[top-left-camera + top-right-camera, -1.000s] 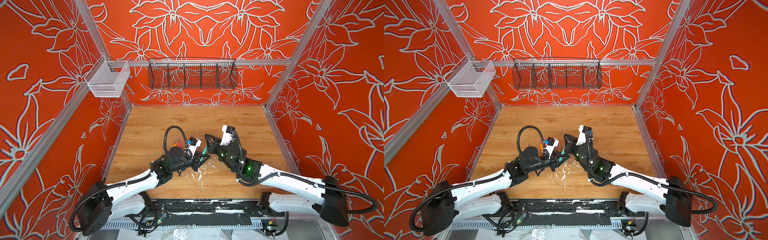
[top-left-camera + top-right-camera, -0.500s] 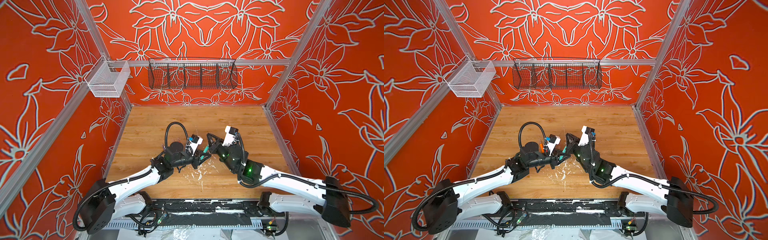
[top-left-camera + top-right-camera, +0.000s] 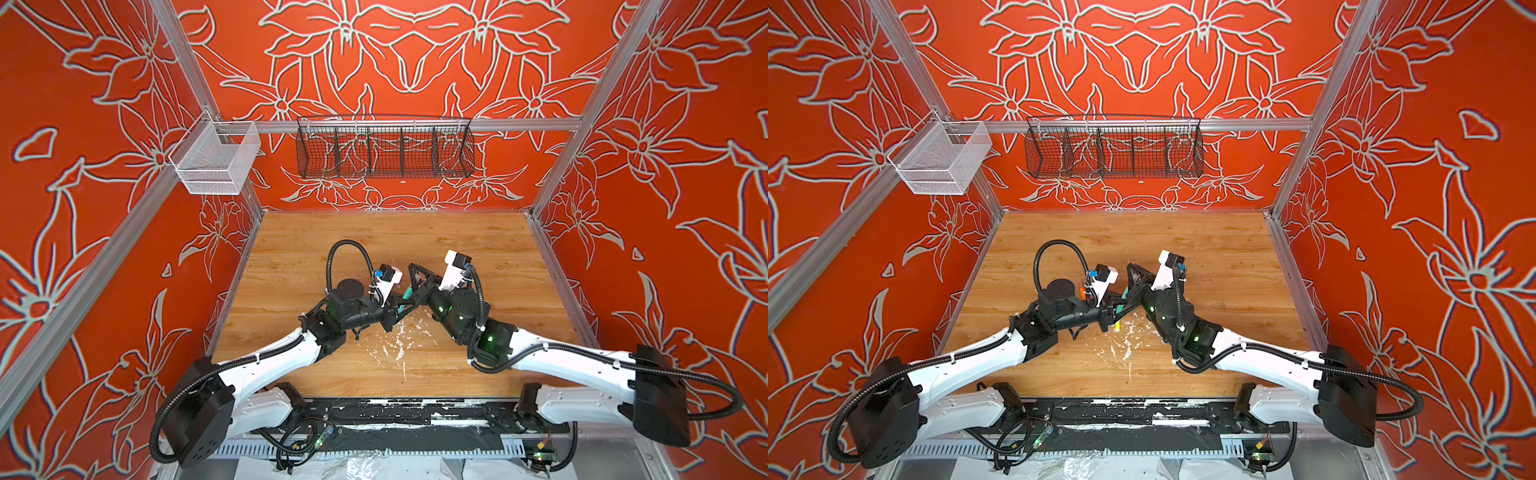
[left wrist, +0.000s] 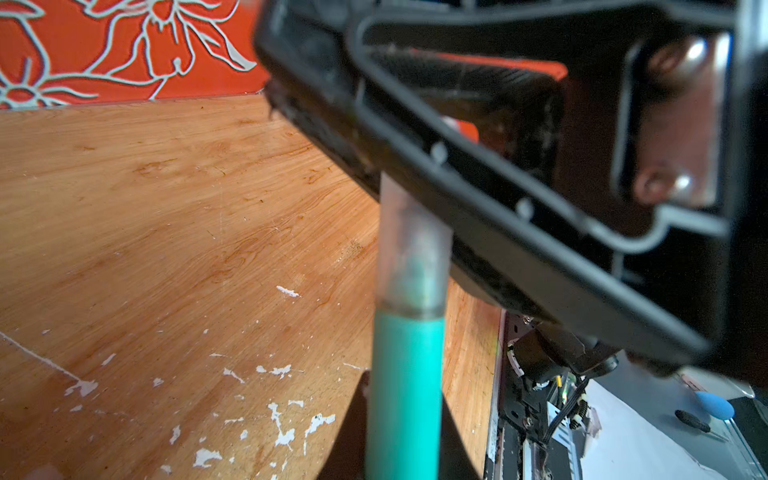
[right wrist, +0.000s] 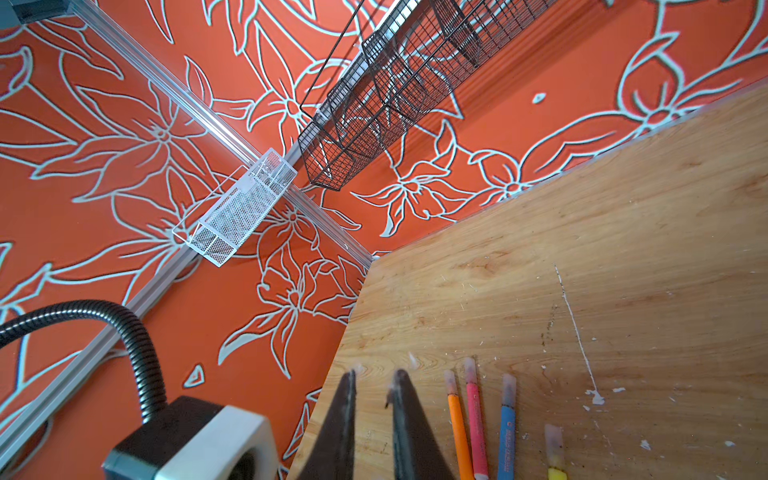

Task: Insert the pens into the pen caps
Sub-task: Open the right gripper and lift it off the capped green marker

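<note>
Both arms reach in low from the front corners, elbows bent, and meet almost nose to nose in the middle, left arm (image 3: 270, 365) on its side and right arm (image 3: 573, 365) on the other. Left claw (image 3: 394, 311) points across at the right one and is clamped on the green pen (image 4: 403, 395). Right claw (image 5: 376, 374) angles toward the back left, fingers nearly together, pinching the cap (image 4: 411, 249) on the pen's end.

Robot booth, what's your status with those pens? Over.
Left gripper shut on green pen. Right gripper shut on clear cap, cap over the pen's tip. Four capped pens lying aside on table; nothing in the way.
</note>
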Controlling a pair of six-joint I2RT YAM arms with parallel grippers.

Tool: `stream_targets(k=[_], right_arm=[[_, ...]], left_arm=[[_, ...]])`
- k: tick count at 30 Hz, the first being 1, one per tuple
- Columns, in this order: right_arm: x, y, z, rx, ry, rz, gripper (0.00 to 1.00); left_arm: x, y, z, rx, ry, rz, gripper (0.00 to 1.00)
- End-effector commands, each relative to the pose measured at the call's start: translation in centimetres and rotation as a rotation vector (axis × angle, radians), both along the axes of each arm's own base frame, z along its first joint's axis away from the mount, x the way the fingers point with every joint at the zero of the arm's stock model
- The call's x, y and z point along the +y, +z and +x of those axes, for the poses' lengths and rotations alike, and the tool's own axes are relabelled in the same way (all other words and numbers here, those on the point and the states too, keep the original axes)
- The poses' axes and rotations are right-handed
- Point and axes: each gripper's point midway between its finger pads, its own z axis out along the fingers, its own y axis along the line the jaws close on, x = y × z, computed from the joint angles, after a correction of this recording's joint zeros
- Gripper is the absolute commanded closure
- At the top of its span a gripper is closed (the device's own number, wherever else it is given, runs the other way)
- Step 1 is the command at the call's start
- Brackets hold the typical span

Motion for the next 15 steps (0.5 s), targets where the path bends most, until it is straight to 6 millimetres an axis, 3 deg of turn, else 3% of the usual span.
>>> stream_targets(k=[1, 7, 9, 12, 15], right_arm=[[4.7, -6.9, -9.4, 0.158, 0.424, -0.245, 0.98], [-0.4, -5.5, -6.8, 0.199, 0.229, -0.368, 0.39], [-3.1, -5.1, -6.2, 0.239, 0.139, -0.416, 0.03], [-7.9, -4.4, -5.8, 0.309, -0.011, -0.506, 0.03], [-10.6, -2.4, -5.3, 0.276, -0.086, -0.533, 0.03]], left_arm=[[10.0, 11.1, 9.6, -0.157, 0.663, -0.279, 1.0], [8.7, 5.1, 6.3, -0.018, 0.631, -0.137, 1.0], [8.2, 2.3, 4.8, 0.053, 0.618, -0.1, 1.0], [7.4, -1.9, 3.1, 0.173, 0.62, -0.041, 1.0], [6.2, -4.5, 1.5, 0.261, 0.606, -0.004, 1.0]])
